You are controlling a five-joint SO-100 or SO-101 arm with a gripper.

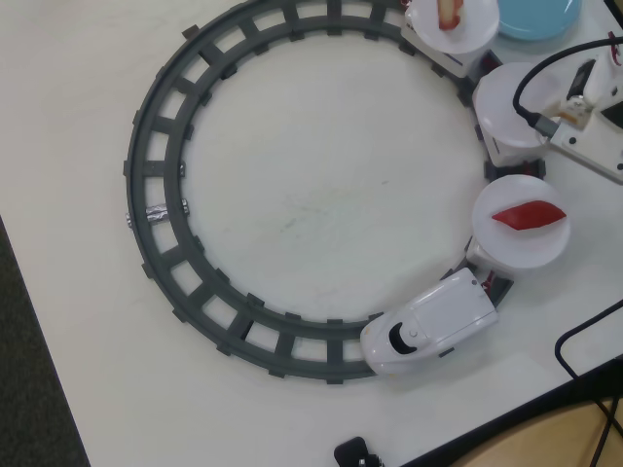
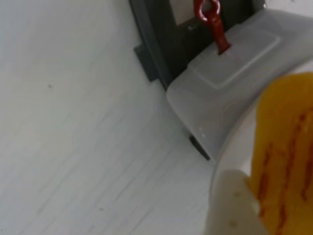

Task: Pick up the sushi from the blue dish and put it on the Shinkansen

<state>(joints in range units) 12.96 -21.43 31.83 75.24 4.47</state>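
A white bench (image 1: 321, 214) filled the overhead view, with a dark floor strip along its left edge and a black cable looping at the lower right. A dark grey ring track (image 1: 161, 209) lay on it, a small silver patch on its left side. The Shinkansen (image 1: 428, 333), white with a rounded nose and black windshield, sat on the lower right of the ring, nose toward the lower left. Behind it the cars curved up the right side. The nearest car carried a round white plate (image 1: 521, 238) with a red pointed piece (image 1: 529, 216) lying on it. The arm (image 1: 584, 117) reached in from the right over the next car's plate (image 1: 506, 102), trailing a black cable. A further plate at the top edge held a pink-and-white piece (image 1: 449, 12). The blue dish (image 1: 540, 17) sat at the top right, cut by the frame.

In the wrist view the sushi (image 2: 286, 156) loomed close at the right, yellow-orange with darker orange-red streaks running down it, over a white plate rim (image 2: 234, 142). A pale blurred shape overlapped its lower left. A grey-white car body (image 2: 220, 93) with a red coupling (image 2: 212, 22) lay beyond. The hand's opening, and whether it gripped the sushi, could not be told.
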